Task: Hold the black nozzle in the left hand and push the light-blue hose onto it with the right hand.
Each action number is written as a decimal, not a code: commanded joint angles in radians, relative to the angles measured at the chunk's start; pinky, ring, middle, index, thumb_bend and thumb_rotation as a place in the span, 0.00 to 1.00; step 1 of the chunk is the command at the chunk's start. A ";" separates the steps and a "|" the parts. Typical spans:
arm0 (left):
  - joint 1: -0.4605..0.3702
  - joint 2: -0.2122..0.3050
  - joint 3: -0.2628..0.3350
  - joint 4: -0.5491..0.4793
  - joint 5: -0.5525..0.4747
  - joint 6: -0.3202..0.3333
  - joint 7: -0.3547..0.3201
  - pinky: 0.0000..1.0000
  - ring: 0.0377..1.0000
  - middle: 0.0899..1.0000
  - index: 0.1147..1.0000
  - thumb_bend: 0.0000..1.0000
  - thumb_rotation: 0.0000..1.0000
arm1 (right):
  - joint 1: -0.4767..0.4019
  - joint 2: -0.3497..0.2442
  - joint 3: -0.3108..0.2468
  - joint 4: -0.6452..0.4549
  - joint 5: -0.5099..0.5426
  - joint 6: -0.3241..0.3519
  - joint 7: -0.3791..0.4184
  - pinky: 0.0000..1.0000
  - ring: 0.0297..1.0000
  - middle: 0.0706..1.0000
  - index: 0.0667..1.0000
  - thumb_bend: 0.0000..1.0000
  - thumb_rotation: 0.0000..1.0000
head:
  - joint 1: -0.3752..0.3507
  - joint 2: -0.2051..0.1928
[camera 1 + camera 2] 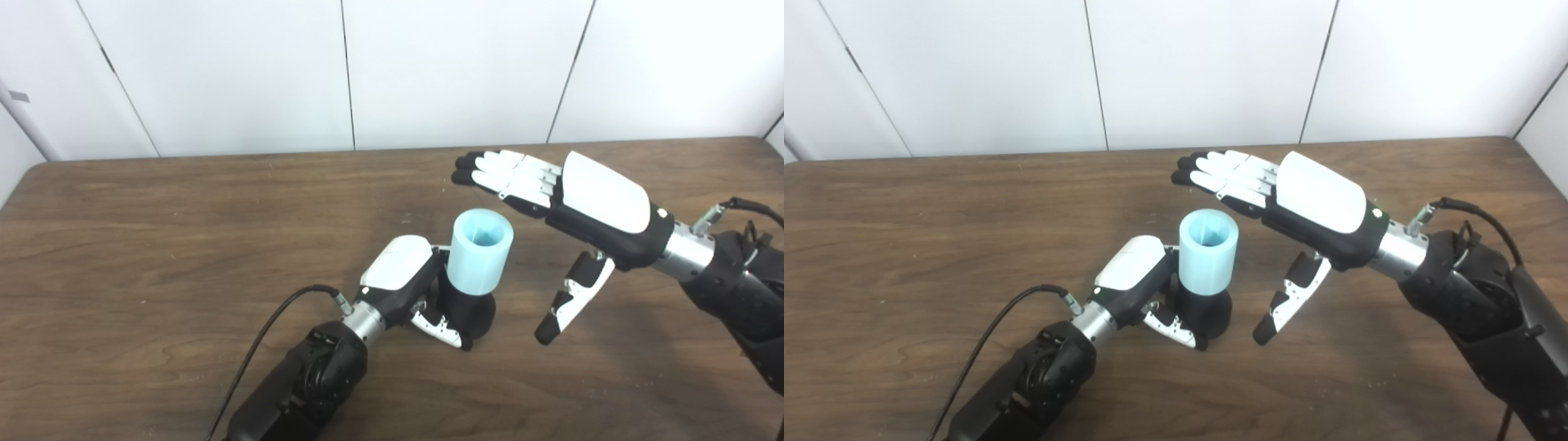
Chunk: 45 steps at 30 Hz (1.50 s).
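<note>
Left hand (pixel 404 278) wrapped around the black nozzle (pixel 468 312), standing upright on the brown surface (pixel 153 245). Thumb seen curling across the nozzle's near side at the base; the rest of the left fingers hidden behind nozzle and hose, so their grasp only inferred from the thumb and the palm pressed against it. Light-blue hose (pixel 481 251) seated upright on top of the nozzle, open end up, just beside the left palm. Junction of hose and nozzle visible as a plain edge; depth of the fit impossible to tell.

Right hand (pixel 588 202) raised above the surface, released, holding nothing: fingers (pixel 490 171) stretched flat and together, reaching over and past the hose's far rim without touching it; thumb hanging down apart, to the right of the nozzle.

Right forearm cut off by the frame edge in the left eye view; shown more fully, with its cable, in the right eye view. Left arm cut off at the bottom edge in both. Inside of the hose showing faint ribs in both views, bottom not made out.
</note>
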 commanded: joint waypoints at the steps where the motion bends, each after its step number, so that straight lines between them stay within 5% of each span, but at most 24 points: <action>1: 0.064 0.034 -0.043 0.066 0.017 0.058 -0.137 0.45 0.42 0.41 0.43 0.53 0.00 | -0.022 -0.046 -0.002 -0.040 -0.017 -0.014 -0.042 0.95 1.00 1.00 1.00 1.00 0.59 | 0.000 0.001; 16: 0.064 0.030 -0.044 0.068 0.018 0.060 -0.136 0.47 0.44 0.43 0.41 0.53 0.00 | -0.046 -0.146 0.118 -0.023 -0.167 -0.014 -0.194 0.88 0.96 1.00 1.00 1.00 0.64 | 0.003 0.001; 45: 0.065 0.029 -0.040 0.073 0.009 0.052 -0.132 0.44 0.40 0.40 0.43 0.53 0.00 | -0.038 -0.180 0.196 -0.012 -0.239 -0.014 -0.218 0.97 1.00 1.00 1.00 1.00 0.66 | 0.003 0.004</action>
